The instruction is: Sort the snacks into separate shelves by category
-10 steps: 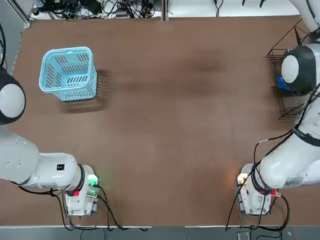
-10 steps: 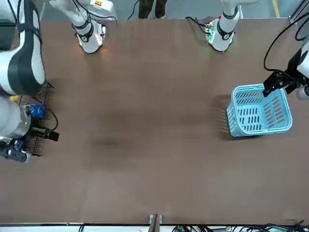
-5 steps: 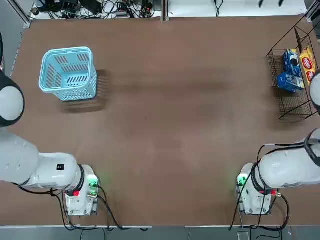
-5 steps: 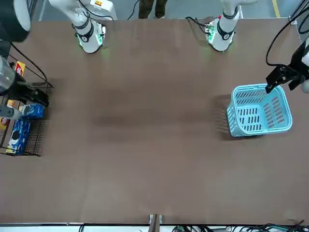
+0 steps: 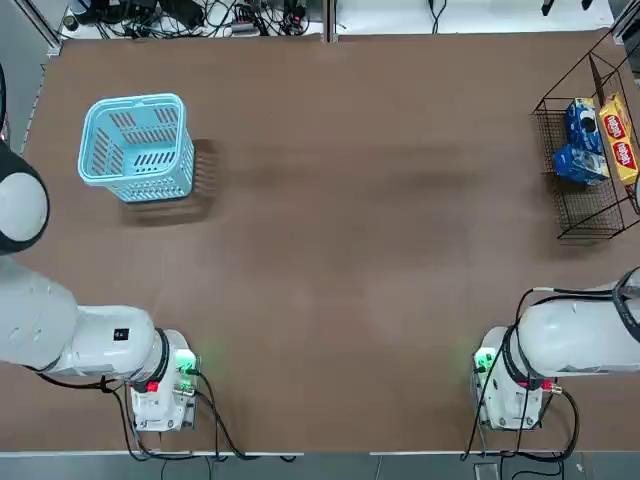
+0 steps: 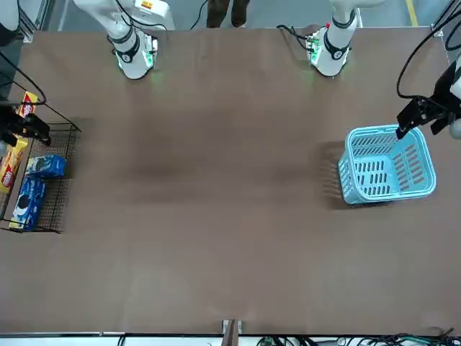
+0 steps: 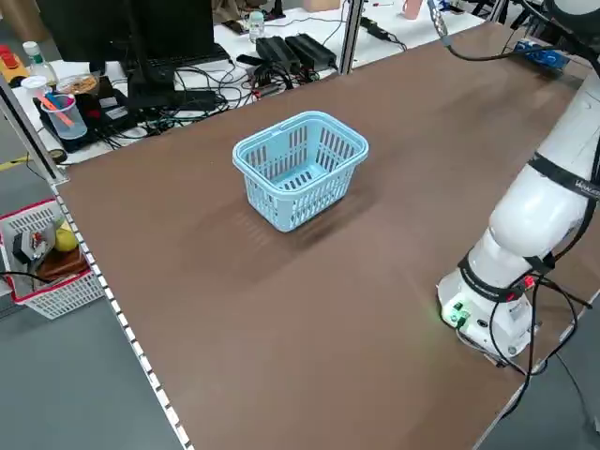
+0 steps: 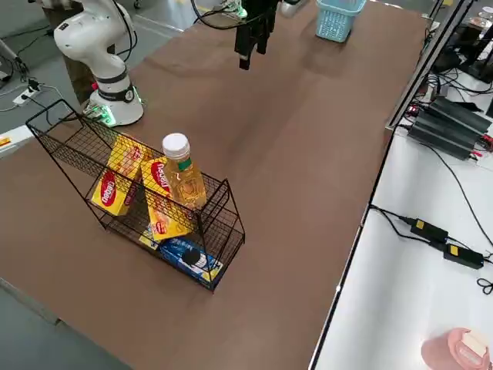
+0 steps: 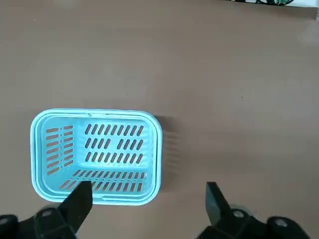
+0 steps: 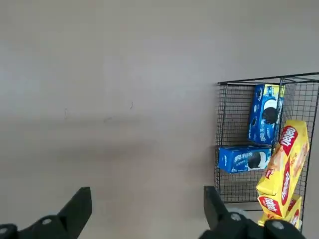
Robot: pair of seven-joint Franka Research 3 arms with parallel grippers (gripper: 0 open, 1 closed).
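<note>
Snacks [image 8: 158, 202] share shelves [image 8: 208, 231] with bottle [image 8: 183, 173].

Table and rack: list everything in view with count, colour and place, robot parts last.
table: one, brown.
wire rack: one, black, at the table's edge on the robot's right.
blue snack packets: two, on the rack's lower tier.
yellow snack packets: at least two, red oval logo, upper tier.
bottle: one, amber with white cap, upper tier beside the yellow packets.
basket: one, light blue, empty, far left of the table.
left tool: open, above the basket.
right tool: open, raised beside the rack.
</note>
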